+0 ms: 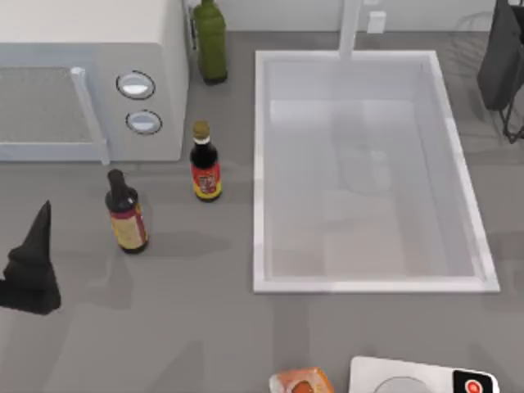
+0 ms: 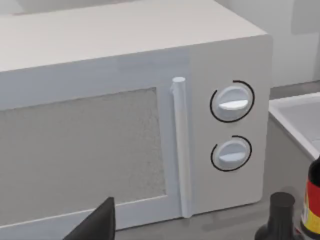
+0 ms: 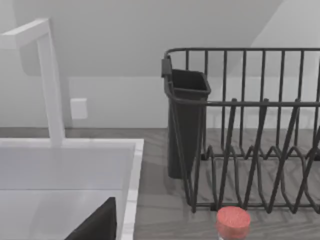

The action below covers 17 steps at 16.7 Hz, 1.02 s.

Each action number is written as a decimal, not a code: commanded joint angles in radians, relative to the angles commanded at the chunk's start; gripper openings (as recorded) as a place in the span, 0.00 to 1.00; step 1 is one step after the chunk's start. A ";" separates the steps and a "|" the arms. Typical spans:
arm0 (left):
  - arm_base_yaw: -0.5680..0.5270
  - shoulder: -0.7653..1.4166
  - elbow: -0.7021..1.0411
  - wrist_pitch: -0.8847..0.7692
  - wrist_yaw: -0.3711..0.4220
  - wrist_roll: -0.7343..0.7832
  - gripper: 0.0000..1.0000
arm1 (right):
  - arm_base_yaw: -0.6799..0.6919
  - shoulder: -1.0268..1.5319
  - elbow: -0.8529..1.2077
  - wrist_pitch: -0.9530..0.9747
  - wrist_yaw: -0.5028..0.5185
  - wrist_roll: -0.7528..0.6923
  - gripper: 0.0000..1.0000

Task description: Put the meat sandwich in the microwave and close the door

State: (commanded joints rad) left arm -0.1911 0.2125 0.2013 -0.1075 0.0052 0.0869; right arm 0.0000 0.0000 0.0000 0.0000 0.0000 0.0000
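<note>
The two bottles [image 1: 205, 164] have red and yellow labels, too small to read. The sink [image 1: 266, 164] holds nothing. The sandwich [image 1: 301, 382] lies at the table's near edge, beside the white scale [image 1: 422, 379]. The microwave [image 1: 90, 49] door [image 2: 80, 150] is shut. The left gripper [image 1: 31, 264] hangs in front of it; I cannot tell its grip.

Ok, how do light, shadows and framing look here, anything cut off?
Top view: flat, even light; soft shadows stretch beside the two dark sauce bottles; the meat sandwich is cropped by the bottom edge. Left wrist view: the door and its handle are evenly lit, no glare. Right wrist view: the dish rack is sharp.
</note>
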 joint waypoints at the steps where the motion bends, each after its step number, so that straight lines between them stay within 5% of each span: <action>1: -0.055 0.068 0.063 -0.031 0.000 0.023 1.00 | 0.000 0.000 0.000 0.000 0.000 0.000 1.00; 11: -0.658 1.008 0.799 -0.476 -0.034 0.199 1.00 | 0.000 0.000 0.000 0.000 0.000 0.000 1.00; 17: -0.876 1.512 1.070 -0.772 -0.028 0.181 1.00 | 0.000 0.000 0.000 0.000 0.000 0.000 1.00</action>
State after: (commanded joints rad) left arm -1.0672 1.7248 1.2713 -0.8798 -0.0229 0.2682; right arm 0.0000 0.0000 0.0000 0.0000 0.0000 0.0000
